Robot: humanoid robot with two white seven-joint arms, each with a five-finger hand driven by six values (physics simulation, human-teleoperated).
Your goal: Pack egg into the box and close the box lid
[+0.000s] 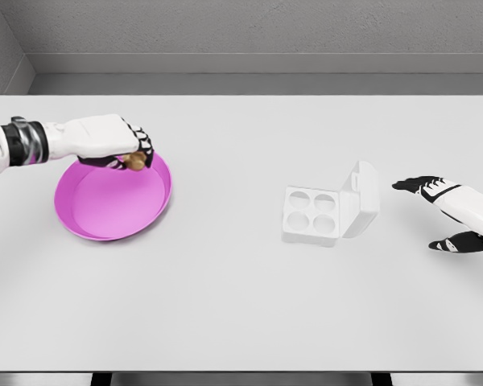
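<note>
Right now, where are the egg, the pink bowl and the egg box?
egg point(134, 162), head view, its brown shell showing under the left hand's fingers.
pink bowl point(105, 205), head view, bare inner floor.
egg box point(312, 213), head view, the tray between its four empty cups.

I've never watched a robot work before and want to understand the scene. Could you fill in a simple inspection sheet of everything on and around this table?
Surface: flat white table, bare but for the job's things.
Job's things: small brown egg held over the far rim of the round pink shallow bowl; white four-hollow egg box with all hollows empty, its hinged lid standing open on the right.
Clutter: nothing seen.
Grippers: left hand curled around the egg; right hand beside the box, fingers spread, holding nothing.
Cables: nothing seen.
Surroundings: grey wall and grey floor behind the table.
</note>
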